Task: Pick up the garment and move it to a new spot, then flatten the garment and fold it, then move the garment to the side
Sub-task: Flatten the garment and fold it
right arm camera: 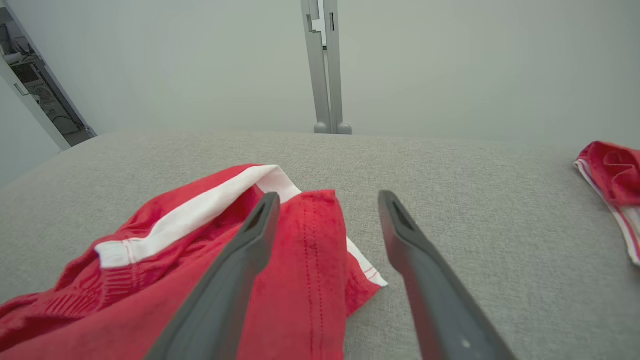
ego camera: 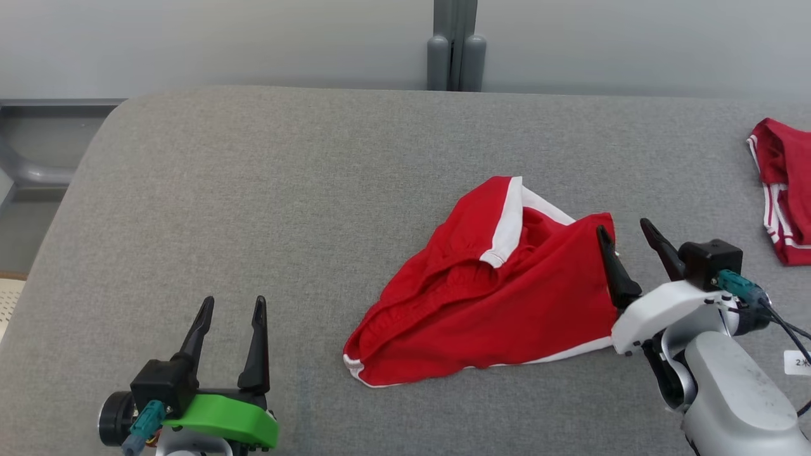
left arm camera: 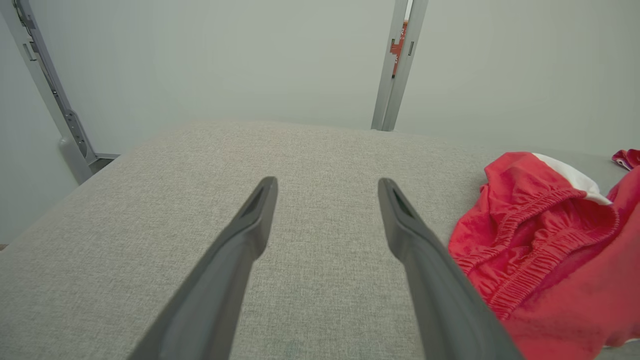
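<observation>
Lying crumpled, the shorts (ego camera: 494, 316) seem due for flattening. Empty, the left gripper (ego camera: 233, 303) and right gripper (ego camera: 623, 226) gape wide; next, pinch opposite hems.

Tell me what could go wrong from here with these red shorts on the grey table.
The red shorts lie bunched, not flat; folding now could lock in creases.
The open right pincer has one finger over their right edge, so closing may catch only one layer and drag the cloth.
A second red garment lies at the table's right edge; moving the shorts that side might mix them up.
</observation>
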Robot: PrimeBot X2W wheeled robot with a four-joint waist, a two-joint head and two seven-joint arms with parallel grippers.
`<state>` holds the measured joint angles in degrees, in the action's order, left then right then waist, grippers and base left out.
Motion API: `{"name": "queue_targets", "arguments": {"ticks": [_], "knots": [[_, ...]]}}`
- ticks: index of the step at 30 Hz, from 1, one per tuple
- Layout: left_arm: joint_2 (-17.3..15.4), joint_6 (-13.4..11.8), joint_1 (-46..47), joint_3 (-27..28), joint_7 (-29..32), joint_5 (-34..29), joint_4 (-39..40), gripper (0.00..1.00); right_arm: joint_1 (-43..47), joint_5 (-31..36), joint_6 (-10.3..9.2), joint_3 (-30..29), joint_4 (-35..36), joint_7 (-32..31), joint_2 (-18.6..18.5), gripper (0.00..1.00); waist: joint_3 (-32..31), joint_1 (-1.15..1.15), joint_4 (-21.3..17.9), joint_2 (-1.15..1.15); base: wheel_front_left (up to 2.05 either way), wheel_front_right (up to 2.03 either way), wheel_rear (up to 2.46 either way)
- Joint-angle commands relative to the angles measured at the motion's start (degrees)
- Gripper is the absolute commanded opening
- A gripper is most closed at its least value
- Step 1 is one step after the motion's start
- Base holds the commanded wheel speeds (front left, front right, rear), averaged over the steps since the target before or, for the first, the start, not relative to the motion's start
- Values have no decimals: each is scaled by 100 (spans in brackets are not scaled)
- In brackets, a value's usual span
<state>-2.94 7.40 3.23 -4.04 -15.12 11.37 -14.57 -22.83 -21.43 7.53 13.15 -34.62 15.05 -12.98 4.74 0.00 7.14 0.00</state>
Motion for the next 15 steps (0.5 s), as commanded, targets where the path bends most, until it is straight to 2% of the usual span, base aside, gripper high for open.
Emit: {"name": "queue_targets", "arguments": {"ticks": [1, 7, 15], "knots": [[-5, 14, -24, 30, 0, -27, 12, 100, 170, 44, -10, -61, 160, 16, -32, 100, -62, 0, -101, 0, 0, 0, 0], [-49, 14, -115, 99, 0, -42, 27, 100, 875, 240, -10, -444, 955, 16, -62, 100, -153, 0, -288, 0, 0, 0, 0], [-86, 15, -249, 144, 0, -79, 59, 100, 1780, 472, -10, -899, 1893, 15, 106, 100, -327, 0, -435, 0, 0, 0, 0]]}}
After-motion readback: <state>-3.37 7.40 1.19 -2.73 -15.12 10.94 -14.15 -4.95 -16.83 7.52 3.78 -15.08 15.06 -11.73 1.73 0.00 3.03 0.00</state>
